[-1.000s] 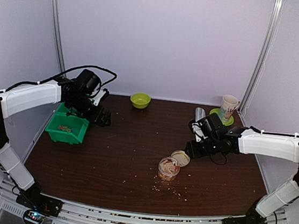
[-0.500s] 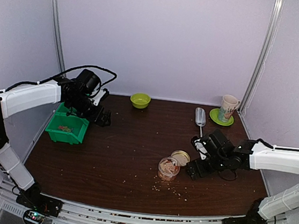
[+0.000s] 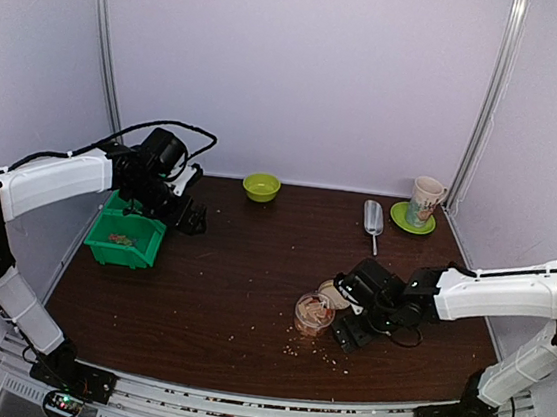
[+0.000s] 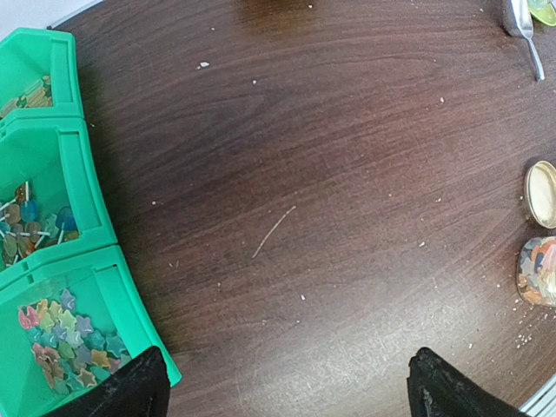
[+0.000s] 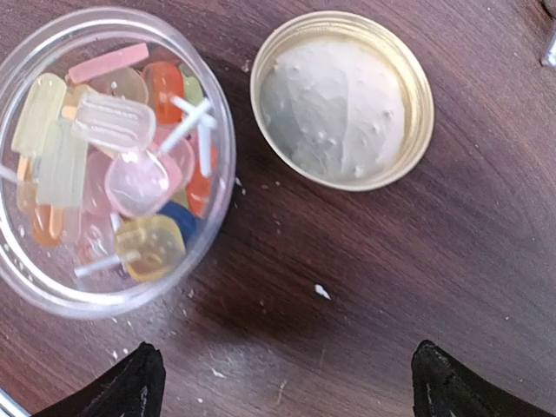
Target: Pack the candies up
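Note:
The candies (image 5: 113,165) are pastel sweets on small sticks, heaped in a clear round jar (image 5: 213,104) that stands open on the dark table. This jar (image 3: 314,314) has its gold lid (image 5: 341,98) lying upside down just beside it. My right gripper (image 5: 287,382) hangs open low over the table right of the jar, touching nothing. More candies (image 4: 65,343) lie in a green bin (image 4: 130,304) at the left. My left gripper (image 4: 291,387) stands open above the table beside that bin, empty.
A metal scoop (image 3: 373,219) lies at the back right near a mug (image 3: 424,200) on a green saucer. A small green bowl (image 3: 261,185) sits at the back centre. Pale crumbs (image 3: 317,352) are scattered round the jar.
My right arm has come forward from the scoop to the jar, its jaws opening wide; the scoop stays lying on the table. The left arm has not moved.

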Controlling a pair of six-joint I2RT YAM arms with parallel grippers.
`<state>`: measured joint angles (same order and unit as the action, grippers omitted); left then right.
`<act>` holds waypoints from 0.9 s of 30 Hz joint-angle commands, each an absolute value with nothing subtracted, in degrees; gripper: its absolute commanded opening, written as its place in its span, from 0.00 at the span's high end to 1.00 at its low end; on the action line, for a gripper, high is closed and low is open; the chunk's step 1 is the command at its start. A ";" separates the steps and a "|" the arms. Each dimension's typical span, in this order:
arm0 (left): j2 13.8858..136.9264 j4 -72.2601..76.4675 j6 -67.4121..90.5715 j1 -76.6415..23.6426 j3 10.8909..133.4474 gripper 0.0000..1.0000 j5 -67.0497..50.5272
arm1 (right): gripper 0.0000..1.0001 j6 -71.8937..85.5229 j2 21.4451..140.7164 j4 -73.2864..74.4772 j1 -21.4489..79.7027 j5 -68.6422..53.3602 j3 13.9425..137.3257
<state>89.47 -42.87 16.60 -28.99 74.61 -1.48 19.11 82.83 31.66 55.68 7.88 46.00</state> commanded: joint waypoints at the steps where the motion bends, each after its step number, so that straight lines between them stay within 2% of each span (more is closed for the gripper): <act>1: 87.78 -40.87 16.79 -28.83 74.58 0.02 -1.32 | 0.00 20.22 86.49 31.09 56.88 11.72 50.54; 12: 87.67 -40.88 16.79 -28.83 74.62 0.02 -1.31 | 0.01 17.12 97.40 30.32 56.96 18.79 62.35; 27: 87.55 -40.88 16.74 -28.83 74.62 0.02 -1.10 | 0.00 13.02 115.42 30.54 51.36 18.97 85.11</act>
<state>89.45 -42.89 16.60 -28.99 74.61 -1.28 14.31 113.78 30.79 53.84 16.86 81.47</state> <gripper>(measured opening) 0.977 0.995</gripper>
